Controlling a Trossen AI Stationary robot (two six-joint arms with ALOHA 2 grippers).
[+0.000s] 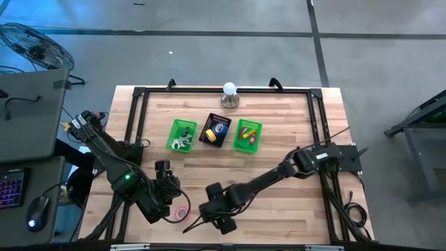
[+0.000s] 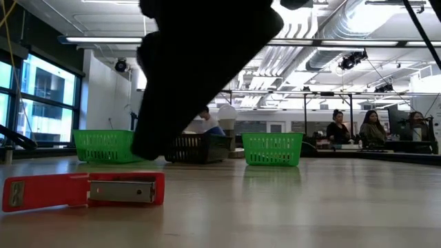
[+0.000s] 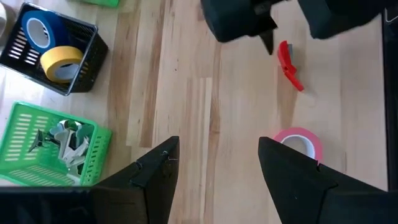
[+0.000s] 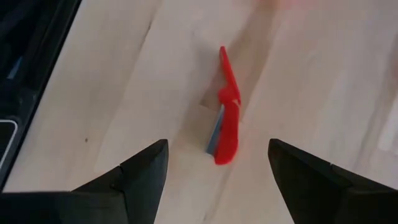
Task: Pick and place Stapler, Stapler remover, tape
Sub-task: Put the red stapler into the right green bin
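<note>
So the right claw (image 4: 214,163) hangs wide open just over the red stapler (image 4: 226,109), which lies flat on the tabletop (image 1: 279,209) near the front edge. To grab it clean I'd say line the fingers across its narrow width and drop straight down, not at an angle. The left claw (image 3: 214,165) is open too, beside the pink tape (image 3: 300,142). Blue and yellow rolls sit in the black basket (image 3: 87,68).
</note>
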